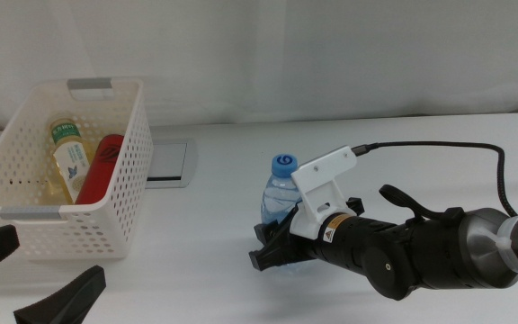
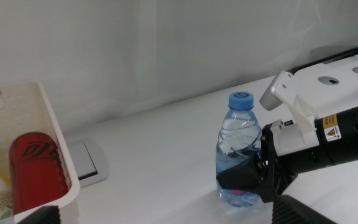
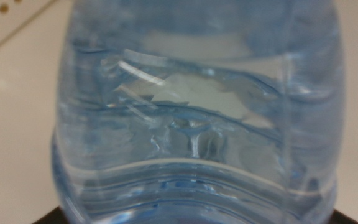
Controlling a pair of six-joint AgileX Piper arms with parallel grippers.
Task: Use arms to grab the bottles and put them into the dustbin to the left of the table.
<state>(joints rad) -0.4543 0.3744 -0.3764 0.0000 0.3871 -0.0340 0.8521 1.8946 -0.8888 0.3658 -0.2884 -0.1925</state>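
Dustbin: the white dustbin [image 1: 106, 180] sits at the left of the middle view, on the table [image 1: 205, 243]. I think it is there so I only have a short way to carry things.
Inside the dustbin: the yellow tea bottle [image 1: 66, 157] and the red cola can [image 1: 102, 166] lie side by side at the bottom. To me this means two of the three are done.
Grey plate: a flat grey plate [image 1: 169, 164] lies on the table just to the right of the dustbin. I cannot tell what it is for.
My left jaws: my left gripper [image 1: 25, 279] waits at the lower left of the middle view, near the dustbin. The two dark jaws stand wide apart and hold nothing.
Water bottle: the small water bottle [image 1: 281, 202] with the blue cap stands upright on the table, in the middle of the middle view, well apart from the dustbin.
My right jaws: my right gripper [image 1: 281, 247] comes in from the right and is low around the bottle. One dark jaw is on each side of the bottle's lower part. I think I go low so the bottle will not tip. I cannot tell if the jaws are squeezing yet or only beside it.
Hard to see: my right wrist view is filled by the bottle [image 3: 197, 124], very close and blurry, so my own jaws hardly show there. In the left wrist view the dustbin [image 2: 48, 137] is cut off at the picture's left side.
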